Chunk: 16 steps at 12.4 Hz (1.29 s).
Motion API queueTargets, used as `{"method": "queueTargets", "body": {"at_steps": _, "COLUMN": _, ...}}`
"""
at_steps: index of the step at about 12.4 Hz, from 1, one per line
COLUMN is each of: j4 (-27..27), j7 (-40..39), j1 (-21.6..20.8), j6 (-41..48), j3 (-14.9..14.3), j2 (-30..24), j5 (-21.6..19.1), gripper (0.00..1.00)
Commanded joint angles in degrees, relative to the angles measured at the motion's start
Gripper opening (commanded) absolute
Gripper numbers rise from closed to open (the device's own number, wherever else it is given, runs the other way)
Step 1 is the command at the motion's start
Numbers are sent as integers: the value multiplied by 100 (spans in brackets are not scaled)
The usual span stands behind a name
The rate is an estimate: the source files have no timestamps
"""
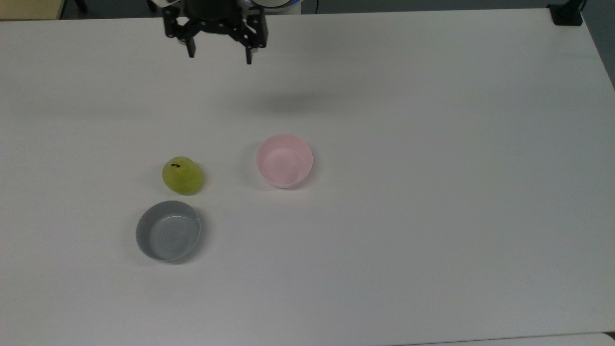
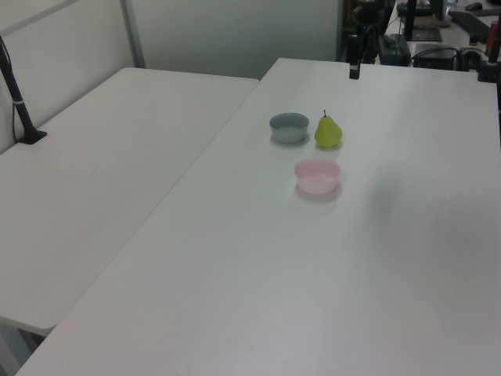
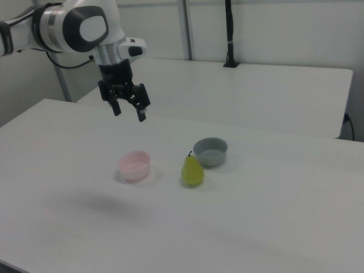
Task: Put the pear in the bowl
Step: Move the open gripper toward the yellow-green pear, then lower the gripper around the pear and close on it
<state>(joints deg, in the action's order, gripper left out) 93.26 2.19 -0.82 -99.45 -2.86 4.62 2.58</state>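
The yellow-green pear (image 1: 182, 175) (image 2: 328, 131) (image 3: 192, 169) stands upright on the white table, stem up. The pale pink bowl (image 1: 284, 160) (image 2: 317, 176) (image 3: 135, 165) sits apart from it, to the pear's right in the top view, with nothing in it. My gripper (image 1: 220, 55) (image 3: 129, 112) hangs open and holds nothing, high above the table near the top view's upper edge, far from both. In the left view the gripper (image 2: 355, 67) is a dark shape at the table's far end.
A grey bowl (image 1: 168, 230) (image 2: 289, 127) (image 3: 210, 152) sits close beside the pear, just below it in the top view. A second white table (image 2: 102, 157) adjoins this one. A black clamp post (image 1: 567, 13) stands at the top view's upper right corner.
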Motion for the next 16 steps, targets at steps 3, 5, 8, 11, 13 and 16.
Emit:
{"method": "queueTargets", "body": {"at_steps": 3, "j4": -45, "j7": -965, "j1": 626, "j6": -661, "j3": -13, "j2": 425, "j5": -100, "gripper": 100}}
{"method": "queueTargets", "body": {"at_steps": 5, "j4": -45, "j7": -1115, "j1": 723, "j6": -969, "j3": -13, "j2": 679, "j5": -48, "gripper": 100}}
{"method": "queueTargets", "body": {"at_steps": 8, "j4": -36, "j7": -1265, "j1": 855, "j6": -1593, "j3": -13, "j2": 1206, "j5": -21, "gripper": 100}}
{"method": "queueTargets", "body": {"at_steps": 11, "j4": -36, "j7": -1230, "j1": 855, "j6": -2068, "j3": -13, "j2": 1733, "j5": 14, "gripper": 100}}
{"method": "queueTargets", "body": {"at_steps": 13, "j4": -36, "j7": -1212, "j1": 803, "j6": -2375, "j3": -13, "j2": 2050, "j5": 14, "gripper": 100}}
{"method": "queueTargets", "body": {"at_steps": 16, "j4": -27, "j7": -1204, "j1": 794, "j6": -2675, "j3": -13, "j2": 2394, "j5": 259, "gripper": 100}}
